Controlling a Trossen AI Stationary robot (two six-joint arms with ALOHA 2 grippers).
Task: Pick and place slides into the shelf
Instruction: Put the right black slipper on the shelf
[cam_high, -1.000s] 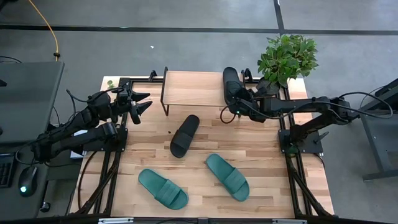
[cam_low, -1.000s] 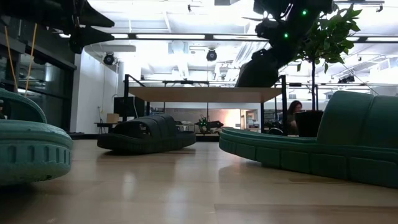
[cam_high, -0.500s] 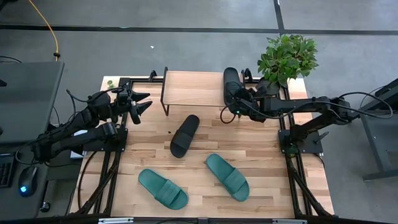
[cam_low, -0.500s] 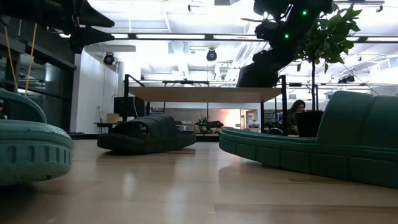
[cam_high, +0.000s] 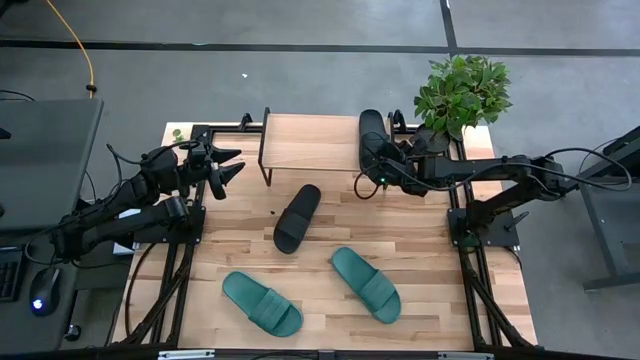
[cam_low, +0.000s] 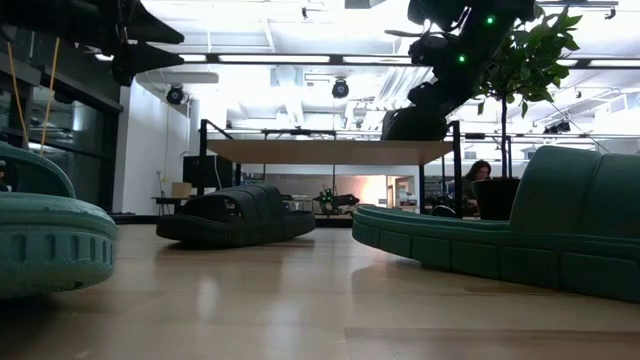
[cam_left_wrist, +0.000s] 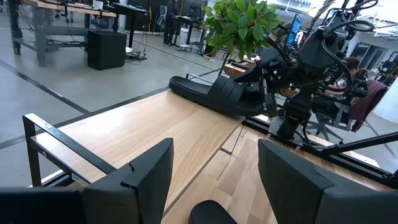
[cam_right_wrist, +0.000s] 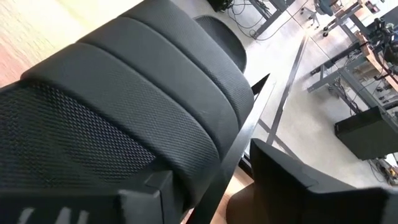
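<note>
black slide (cam_high: 370, 131) on shelf (cam_high: 310, 142), right gripper (cam_high: 385, 165) beside it

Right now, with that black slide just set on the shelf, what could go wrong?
1. The black slide lies at the shelf's right edge, so it could tip off.
2. The right gripper is close beside it; pulling away may drag it.
3. The other black slide lies before the shelf, so a low retreat might bump it.

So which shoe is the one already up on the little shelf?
Find the shelf at the table's far edge, near the leafy plant. At its right end lies a black slide, by the right gripper. The other black slide and both teal ones are down on the tabletop.
</note>
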